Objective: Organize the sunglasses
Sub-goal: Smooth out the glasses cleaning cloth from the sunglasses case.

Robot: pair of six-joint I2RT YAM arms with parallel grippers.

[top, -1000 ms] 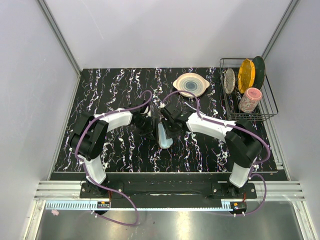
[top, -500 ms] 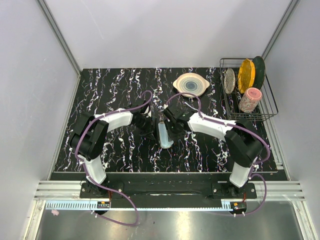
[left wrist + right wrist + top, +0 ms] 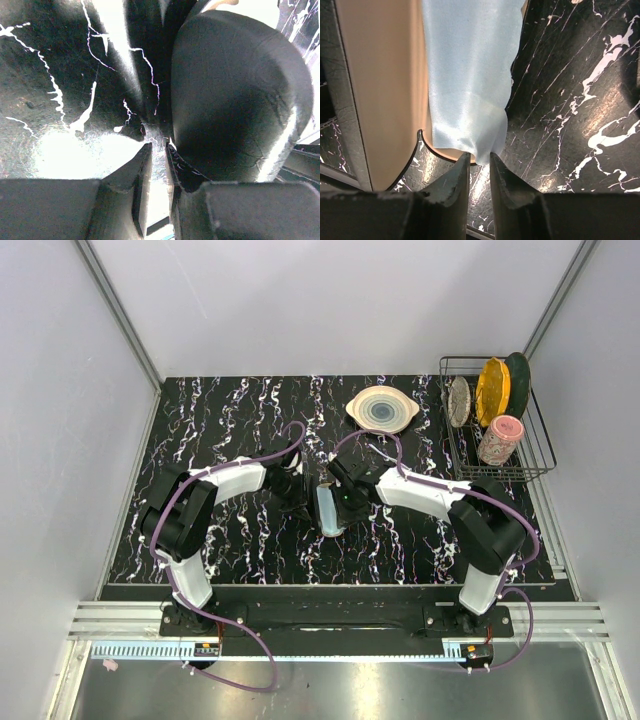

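The black case lies open at the table's middle, its tan lining [image 3: 380, 90] in the right wrist view and its rounded black shell [image 3: 235, 100] in the left wrist view. The light blue cloth [image 3: 470, 75] is draped over the lining and also shows in the top view [image 3: 327, 510]. My right gripper [image 3: 480, 159] [image 3: 338, 502] is slightly open at the cloth's near corner. My left gripper [image 3: 157, 150] [image 3: 303, 498] is down at the table with its jaws almost together, nothing between them, its right finger against the case shell. The sunglasses are hidden.
A round patterned plate [image 3: 381, 408] lies behind the arms. A wire dish rack [image 3: 510, 475] at the back right holds plates and a pink cup [image 3: 500, 440]. Both arms crowd the table's middle.
My right gripper has moved slightly, and the cloth looks much as it did before. The left arm has stayed still.
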